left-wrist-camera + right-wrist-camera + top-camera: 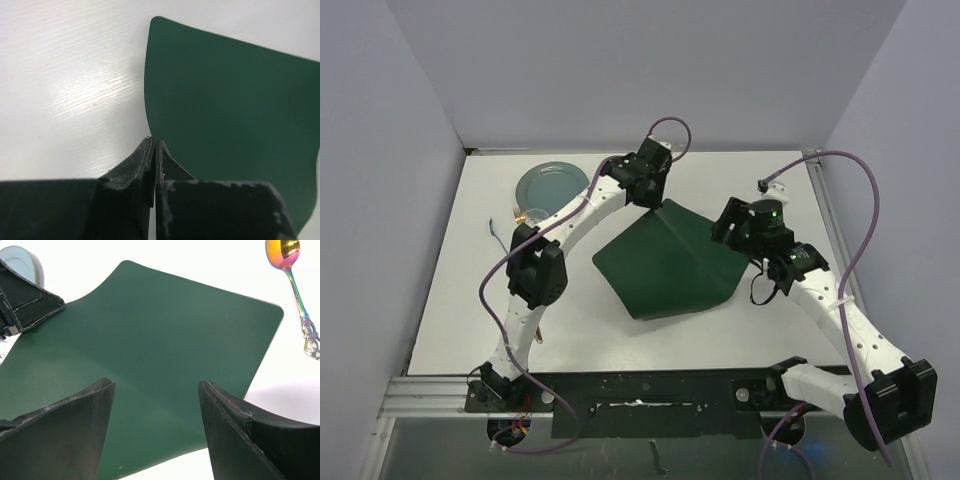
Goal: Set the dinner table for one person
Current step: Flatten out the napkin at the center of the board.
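Pinching the thin, floppy placemat (670, 270) by its corner above the desk (450, 290), my left gripper (154, 145) is clamped; my right gripper (155, 385) hangs open.

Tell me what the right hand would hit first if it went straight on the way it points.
Most likely the green placemat, which fills the view ahead of the open right hand; depth is unclear.

The top camera looks down on the dinner table (450, 300), while both wrist cameras closely share the green placemat (165, 340).
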{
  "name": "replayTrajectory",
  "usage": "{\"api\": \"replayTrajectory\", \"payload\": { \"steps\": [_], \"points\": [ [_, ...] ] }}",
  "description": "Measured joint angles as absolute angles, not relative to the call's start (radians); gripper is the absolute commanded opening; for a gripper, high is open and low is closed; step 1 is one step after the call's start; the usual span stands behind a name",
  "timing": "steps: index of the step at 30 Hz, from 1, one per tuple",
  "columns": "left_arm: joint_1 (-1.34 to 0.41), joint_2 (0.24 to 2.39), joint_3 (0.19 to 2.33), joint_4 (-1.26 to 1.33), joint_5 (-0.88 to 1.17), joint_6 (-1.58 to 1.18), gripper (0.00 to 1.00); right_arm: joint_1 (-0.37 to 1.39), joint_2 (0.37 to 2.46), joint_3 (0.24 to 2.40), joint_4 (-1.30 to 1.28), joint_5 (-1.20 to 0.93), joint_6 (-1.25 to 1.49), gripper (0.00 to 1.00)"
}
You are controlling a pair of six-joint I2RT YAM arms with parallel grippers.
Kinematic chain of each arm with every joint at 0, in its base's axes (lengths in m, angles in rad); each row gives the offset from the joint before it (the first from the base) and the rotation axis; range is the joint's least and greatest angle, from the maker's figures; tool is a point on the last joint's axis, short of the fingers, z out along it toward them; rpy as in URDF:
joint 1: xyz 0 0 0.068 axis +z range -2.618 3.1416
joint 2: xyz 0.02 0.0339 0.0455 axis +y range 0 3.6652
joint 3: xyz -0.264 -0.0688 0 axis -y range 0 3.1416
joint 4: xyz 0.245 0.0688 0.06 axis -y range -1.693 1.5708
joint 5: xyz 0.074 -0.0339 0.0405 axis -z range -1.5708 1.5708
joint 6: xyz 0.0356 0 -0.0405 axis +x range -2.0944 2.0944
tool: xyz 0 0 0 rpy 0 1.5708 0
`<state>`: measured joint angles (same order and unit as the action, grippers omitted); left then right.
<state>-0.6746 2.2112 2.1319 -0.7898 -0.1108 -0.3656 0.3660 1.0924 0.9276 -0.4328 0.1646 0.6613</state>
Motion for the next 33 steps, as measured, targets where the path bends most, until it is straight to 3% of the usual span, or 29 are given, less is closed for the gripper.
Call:
{"api": "replayTrajectory", "payload": {
  "steps": [11,18,22,27,33],
  "points": [
    [-0.673,2.325,2.308,-0.941,-0.346,-0.313,0.00,0.366,1.108,0.928,-0.435,0.155,0.662,0.68],
    [-0.682,2.336,2.268,-0.996,-0.419,-0.284,0.00,0.366,1.142,0.928,-0.434,0.138,0.662,0.68],
    [-0.688,2.332,2.225,-1.000,-0.437,-0.279,0.19,0.366,1.176,0.926,-0.430,0.120,0.664,0.68],
    [-0.691,2.278,2.114,-0.977,-0.389,-0.295,0.27,0.366,1.183,0.904,-0.415,0.110,0.665,0.68],
    [-0.701,2.001,1.817,-0.802,-0.168,-0.346,0.32,0.366,1.198,0.863,-0.408,0.144,0.664,0.63]
  ]
}}
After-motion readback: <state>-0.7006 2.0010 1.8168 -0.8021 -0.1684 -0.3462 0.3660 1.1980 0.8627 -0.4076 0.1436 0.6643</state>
